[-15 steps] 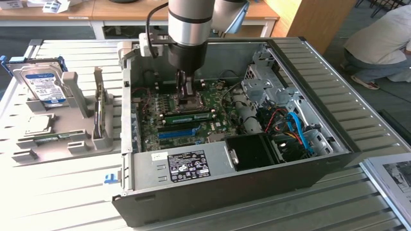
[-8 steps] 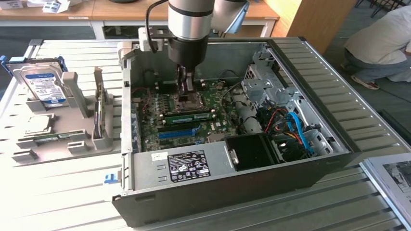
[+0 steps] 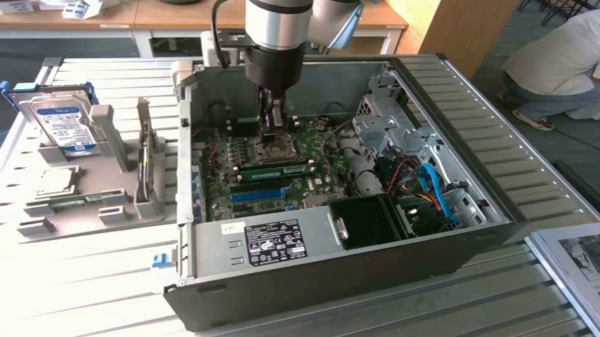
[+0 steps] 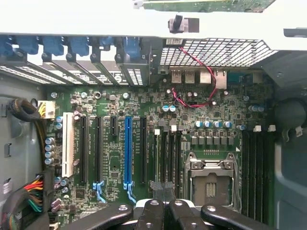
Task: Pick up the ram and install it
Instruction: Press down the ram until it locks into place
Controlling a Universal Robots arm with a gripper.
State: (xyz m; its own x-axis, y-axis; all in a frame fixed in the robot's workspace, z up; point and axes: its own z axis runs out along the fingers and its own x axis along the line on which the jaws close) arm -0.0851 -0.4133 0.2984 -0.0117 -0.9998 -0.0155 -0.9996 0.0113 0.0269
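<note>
The ram (image 3: 277,170) is a narrow green stick with white labels. It stands on edge in a slot of the motherboard (image 4: 144,110), between the CPU socket (image 3: 272,150) and the blue slot (image 3: 258,194). My gripper (image 3: 272,130) hangs inside the open computer case (image 3: 310,277), raised above the board and apart from the ram. In the wrist view the gripper (image 4: 163,207) has its fingers pressed together with nothing between them, above the dark memory slots (image 4: 167,158) beside the CPU socket (image 4: 211,179).
Outside the case, on the exterior view's left, a grey stand (image 3: 89,203) holds a silver hard drive (image 3: 61,126), an upright green expansion card (image 3: 143,163) and a chip (image 3: 56,184). Bundled cables (image 3: 426,186) and a black block (image 3: 370,221) fill the case's other side. A person (image 3: 561,63) crouches at the far right.
</note>
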